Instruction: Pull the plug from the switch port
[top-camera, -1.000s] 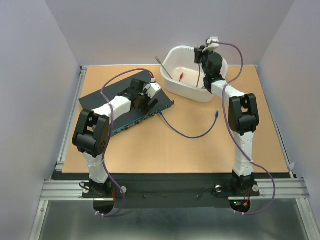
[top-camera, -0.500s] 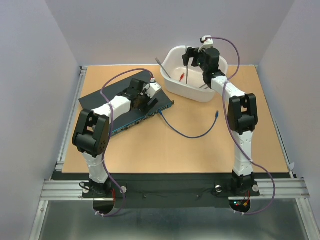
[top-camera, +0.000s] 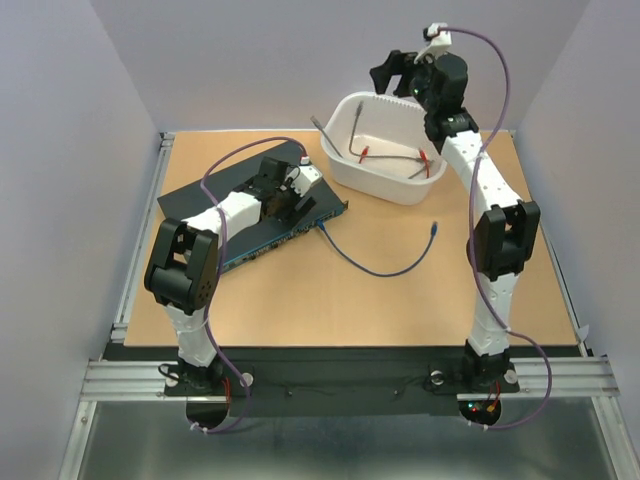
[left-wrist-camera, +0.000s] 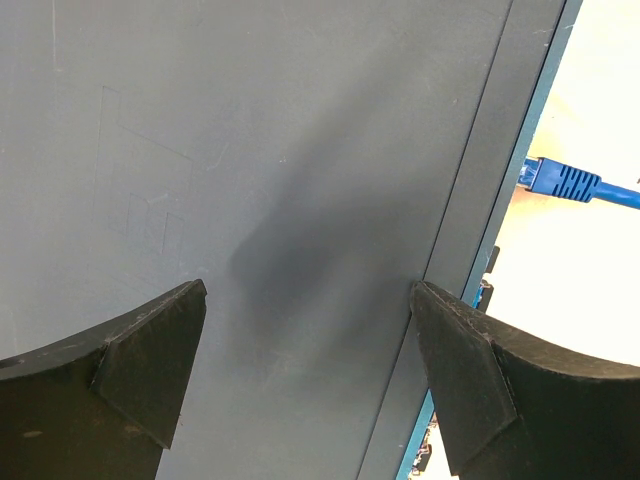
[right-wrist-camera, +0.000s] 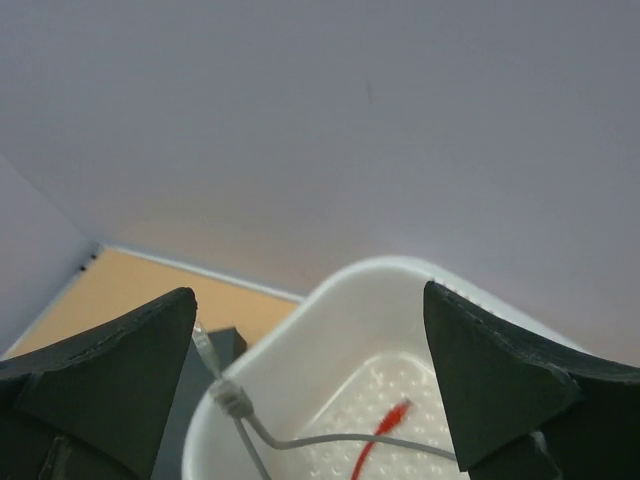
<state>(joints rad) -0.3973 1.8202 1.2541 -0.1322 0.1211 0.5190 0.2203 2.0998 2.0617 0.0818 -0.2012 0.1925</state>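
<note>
- The left gripper (left-wrist-camera: 308, 300) has its fingers (left-wrist-camera: 140, 370) spread wide, and nothing sits between them.
- These fingers hang just over the flat dark top of the switch (left-wrist-camera: 250, 150).
- From them, in the left wrist view, the blue plug (left-wrist-camera: 560, 181) is at 2 o'clock.
- The plug's tip meets the blue edge of the switch. I cannot tell how deep it goes into the port.
- A blue cable (top-camera: 380, 270) runs from the plug toward 3 o'clock in the top view. Its other end lies loose on the table (top-camera: 300, 310).
- The right gripper (right-wrist-camera: 310, 300) has its fingers (right-wrist-camera: 500, 380) spread wide too, and they hold nothing.
- It is up in the air above the far side of the white tub (right-wrist-camera: 270, 370), not touching it.
- Inside the tub lie a grey cable (right-wrist-camera: 300, 440) and a red cable (right-wrist-camera: 385, 425).
- In the top view the switch lies at 10 o'clock on the table and the tub at 1 o'clock, near each other but apart.
</note>
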